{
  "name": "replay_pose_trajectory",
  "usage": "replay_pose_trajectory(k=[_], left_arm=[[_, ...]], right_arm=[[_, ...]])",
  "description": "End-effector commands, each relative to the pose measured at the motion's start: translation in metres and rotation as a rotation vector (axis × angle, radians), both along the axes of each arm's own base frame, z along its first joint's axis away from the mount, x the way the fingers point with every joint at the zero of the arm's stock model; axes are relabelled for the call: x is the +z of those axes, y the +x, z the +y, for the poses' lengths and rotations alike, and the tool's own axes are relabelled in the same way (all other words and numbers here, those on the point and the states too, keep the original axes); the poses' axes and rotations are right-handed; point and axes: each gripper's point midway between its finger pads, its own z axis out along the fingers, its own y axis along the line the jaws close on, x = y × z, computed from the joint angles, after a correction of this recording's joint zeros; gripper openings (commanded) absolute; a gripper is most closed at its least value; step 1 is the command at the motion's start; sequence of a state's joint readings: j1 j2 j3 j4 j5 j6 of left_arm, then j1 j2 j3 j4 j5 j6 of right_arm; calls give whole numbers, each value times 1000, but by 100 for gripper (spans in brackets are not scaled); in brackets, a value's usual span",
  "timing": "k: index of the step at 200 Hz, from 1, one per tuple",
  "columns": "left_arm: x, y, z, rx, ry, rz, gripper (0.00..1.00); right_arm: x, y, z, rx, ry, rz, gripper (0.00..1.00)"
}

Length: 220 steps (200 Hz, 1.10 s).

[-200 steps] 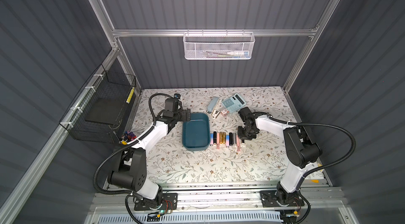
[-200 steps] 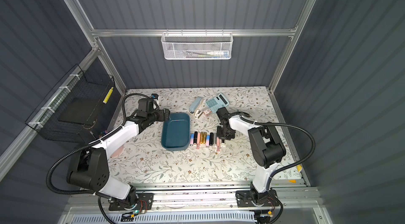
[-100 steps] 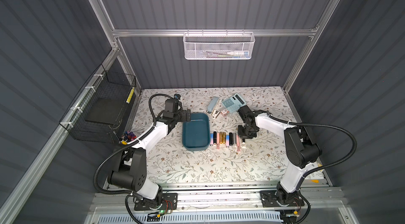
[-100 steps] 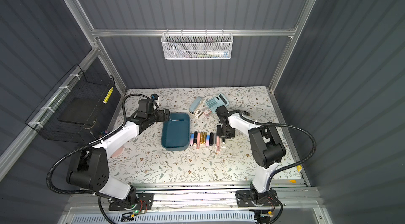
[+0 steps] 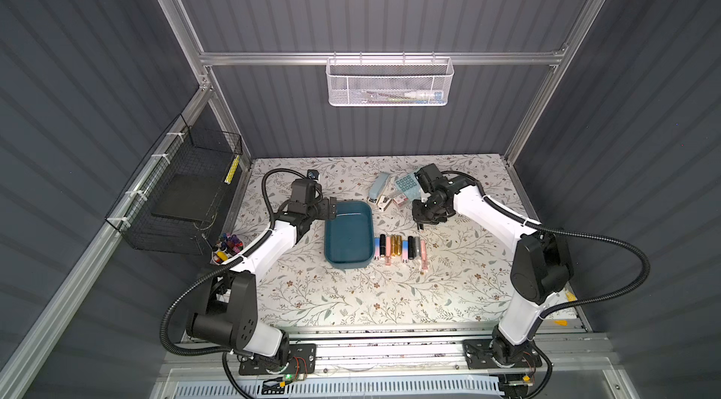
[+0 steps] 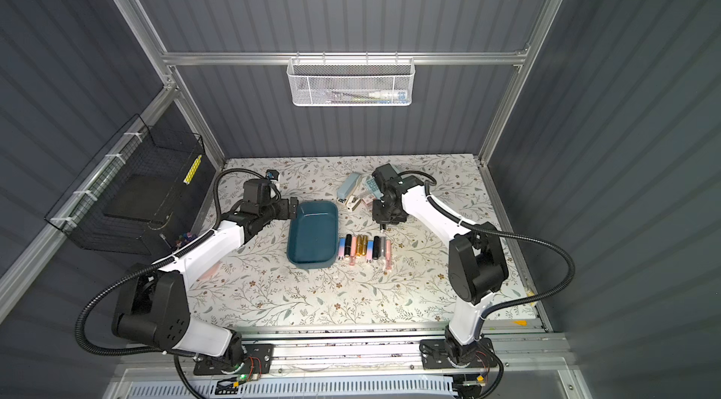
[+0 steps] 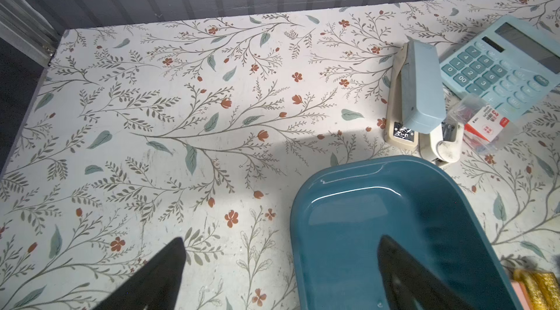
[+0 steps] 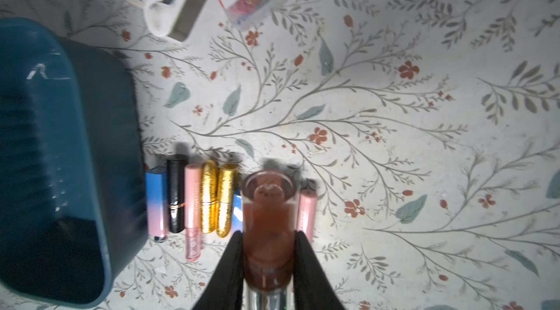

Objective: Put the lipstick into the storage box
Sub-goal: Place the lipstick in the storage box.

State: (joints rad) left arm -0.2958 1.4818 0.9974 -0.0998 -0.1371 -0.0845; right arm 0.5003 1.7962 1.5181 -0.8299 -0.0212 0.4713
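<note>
- I'm seeing right gripper [image 8: 269,234] clamping a brown lipstick [image 8: 268,217], hovering right of centre in both top views.
- left gripper [image 7: 281,239] is gaping wide at the upper-left corner of box [image 5: 348,235].
- box is sitting mid-frame.

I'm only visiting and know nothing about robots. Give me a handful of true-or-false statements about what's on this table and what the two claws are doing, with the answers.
1. The right claw is shut on a lipstick. True.
2. The storage box holds several lipsticks. False: it is empty. The other lipsticks lie in a row beside it on the table.
3. The left claw is open and holds nothing. True.
4. The white mesh basket stands on the table. False: it hangs from a rail high above the table.
5. A stapler lies on the table, outside the storage box. True.
</note>
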Motion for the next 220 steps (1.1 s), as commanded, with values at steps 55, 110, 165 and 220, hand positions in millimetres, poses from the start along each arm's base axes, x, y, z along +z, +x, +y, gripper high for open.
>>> replay_pose_trajectory(k=[55,110,165,220], left_arm=[[-23,-25,15,38,36,90,99],[-26,-35,20,52,25,101,100],[-17,-41,26,61,41,83,99],[-11,-48,29,63,41,87,100]], right_arm=[[14,-13,78,167,50,22,26],[16,-17,126,296,84,7,27],[12,-14,161,382,130,1,26],[-4,-16,186,421,179,28,26]])
